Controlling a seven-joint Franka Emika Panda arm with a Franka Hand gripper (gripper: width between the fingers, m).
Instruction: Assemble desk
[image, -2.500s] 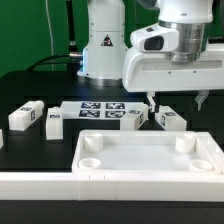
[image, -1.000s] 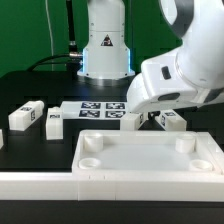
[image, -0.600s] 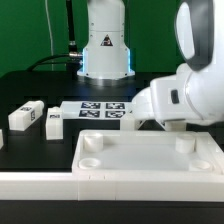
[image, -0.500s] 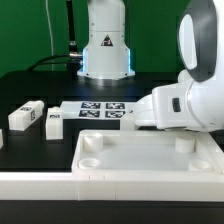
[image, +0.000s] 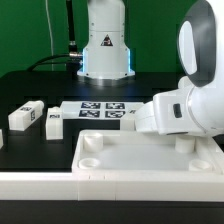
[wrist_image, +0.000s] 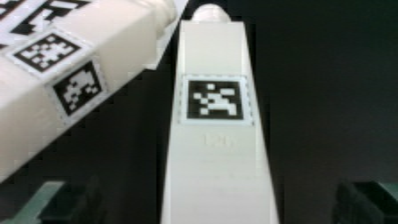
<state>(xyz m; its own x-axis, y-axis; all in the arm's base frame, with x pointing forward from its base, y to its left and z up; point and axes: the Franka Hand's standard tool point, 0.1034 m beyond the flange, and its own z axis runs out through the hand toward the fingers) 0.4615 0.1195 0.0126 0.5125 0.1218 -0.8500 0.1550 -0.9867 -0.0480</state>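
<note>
— Looking through the wrist view, how did the tool (wrist_image: 210, 200) stand?
— Fingers wide apart, straddling one white leg (wrist_image: 217, 110) beside the marker board (wrist_image: 63, 60), not clamped on it.
— And the slab (image: 140, 160)?
— Flat on the table (image: 20, 90), nearest the exterior camera; a second leg (image: 25, 117) and third leg (image: 55, 123) lay towards the exterior view's left.

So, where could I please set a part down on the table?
Bare black table lies between the two white block legs, the large white rimmed slab and the long white rail. Crowded beside the marker board, under the arm.
</note>
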